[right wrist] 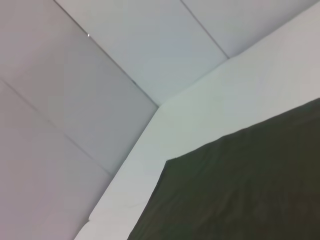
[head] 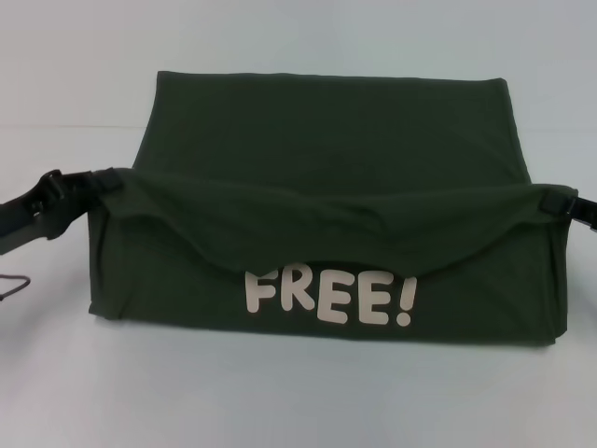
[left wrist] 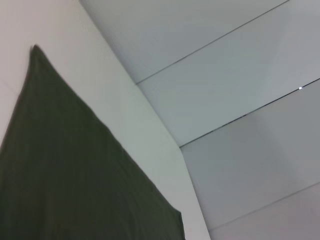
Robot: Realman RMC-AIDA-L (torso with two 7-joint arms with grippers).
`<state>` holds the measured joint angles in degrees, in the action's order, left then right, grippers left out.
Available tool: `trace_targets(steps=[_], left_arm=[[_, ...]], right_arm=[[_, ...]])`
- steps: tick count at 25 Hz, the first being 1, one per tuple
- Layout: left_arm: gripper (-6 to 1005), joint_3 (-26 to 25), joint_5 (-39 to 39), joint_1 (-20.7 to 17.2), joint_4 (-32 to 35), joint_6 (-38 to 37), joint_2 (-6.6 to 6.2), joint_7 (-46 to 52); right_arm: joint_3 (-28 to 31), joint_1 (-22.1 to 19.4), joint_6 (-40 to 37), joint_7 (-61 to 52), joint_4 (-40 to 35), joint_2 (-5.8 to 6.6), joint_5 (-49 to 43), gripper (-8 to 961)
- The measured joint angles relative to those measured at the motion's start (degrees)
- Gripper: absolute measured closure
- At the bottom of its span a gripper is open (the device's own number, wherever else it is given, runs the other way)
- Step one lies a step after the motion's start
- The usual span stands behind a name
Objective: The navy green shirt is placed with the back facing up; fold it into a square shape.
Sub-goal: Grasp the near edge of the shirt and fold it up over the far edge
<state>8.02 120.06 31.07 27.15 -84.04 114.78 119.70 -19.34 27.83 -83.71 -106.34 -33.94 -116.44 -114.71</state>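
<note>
Navy green shirt (head: 326, 149) edge lifted, left claw (head: 104, 189) and right claw (head: 541, 199) each clenched on a corner

The right wrist view shows one part of the navy green shirt (right wrist: 240, 185), a dark olive cloth with soft wrinkles, which lies flat on a white table (right wrist: 200, 115). One corner of the cloth is visible, and from it one edge goes toward 2 o'clock and the other toward 7 o'clock. Beyond the table edge, toward 10 o'clock, there is a pale grey floor (right wrist: 90, 100) with thin dark joint lines between large panels.
</note>
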Motion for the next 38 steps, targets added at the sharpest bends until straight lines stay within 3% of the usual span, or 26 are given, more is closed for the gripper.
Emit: trace_targets(steps=[14, 28, 38], left_arm=[[977, 0.34, -4.29, 4.29, -0.01, 5.14, 1.22, -4.80], [976, 0.42, -6.36, 5.20, -0.09, 14.28, 5.14, -11.08], [976, 0.43, -6.93, 5.72, -0.71, 18.03, 6.45, -13.61]], right_arm=[[-0.50, 3.04, 4.98, 1.12, -0.03, -0.18, 2.73, 878], [-2.21, 3.46, 13.18, 1.85, 2.03, -1.23, 2.58, 845], [-2.20, 4.42, 18.50, 1.89, 4.39, -1.95, 2.80, 821]])
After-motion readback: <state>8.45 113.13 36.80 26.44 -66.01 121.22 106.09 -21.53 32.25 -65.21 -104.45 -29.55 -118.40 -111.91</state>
